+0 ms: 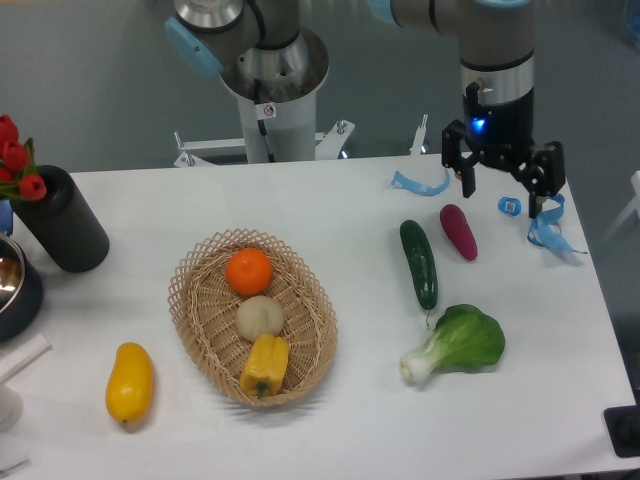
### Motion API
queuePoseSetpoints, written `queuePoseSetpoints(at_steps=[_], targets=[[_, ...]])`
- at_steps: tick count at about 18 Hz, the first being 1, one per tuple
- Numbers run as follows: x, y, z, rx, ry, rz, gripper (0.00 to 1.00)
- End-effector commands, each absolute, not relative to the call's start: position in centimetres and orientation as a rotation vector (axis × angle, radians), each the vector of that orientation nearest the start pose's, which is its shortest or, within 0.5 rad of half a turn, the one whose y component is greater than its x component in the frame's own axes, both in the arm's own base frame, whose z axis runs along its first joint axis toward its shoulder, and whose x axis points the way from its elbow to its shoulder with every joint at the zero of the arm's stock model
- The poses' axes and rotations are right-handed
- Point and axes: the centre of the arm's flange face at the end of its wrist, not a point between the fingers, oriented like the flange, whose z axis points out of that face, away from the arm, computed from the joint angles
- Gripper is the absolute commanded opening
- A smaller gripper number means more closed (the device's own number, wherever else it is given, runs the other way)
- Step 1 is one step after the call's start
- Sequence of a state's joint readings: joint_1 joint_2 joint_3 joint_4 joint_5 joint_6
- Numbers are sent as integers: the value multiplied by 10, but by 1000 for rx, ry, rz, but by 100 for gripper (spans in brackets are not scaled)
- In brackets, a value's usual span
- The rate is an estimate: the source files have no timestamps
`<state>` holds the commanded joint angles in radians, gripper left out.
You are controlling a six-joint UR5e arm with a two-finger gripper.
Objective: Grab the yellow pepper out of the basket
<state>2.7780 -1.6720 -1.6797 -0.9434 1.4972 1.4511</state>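
While the gripper (503, 187) hangs with jaws spread and empty over the table's far right, the yellow pepper (265, 366) lies ungrasped at the near end of the basket (190, 310), leaving approach, grasp and lift undone.

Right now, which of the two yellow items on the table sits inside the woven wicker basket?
The blocky, ridged yellow pepper with a green stem, at the oval tan wicker basket's near end. The smooth elongated yellow fruit lies outside, on the table left of it.
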Motion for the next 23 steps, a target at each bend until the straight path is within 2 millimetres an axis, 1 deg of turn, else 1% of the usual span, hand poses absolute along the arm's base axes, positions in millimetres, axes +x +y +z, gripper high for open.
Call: queuePoseSetpoints(at_steps=[11,15,17,20,23], targets=[[-472,330,453,-2888,376,571,100],[-471,329,445,-2890,371,549,100],[-471,328,445,-2889,326,546,100],[-469,329,440,-2890,194,516,100],[-467,334,438,-2861,131,481,100]])
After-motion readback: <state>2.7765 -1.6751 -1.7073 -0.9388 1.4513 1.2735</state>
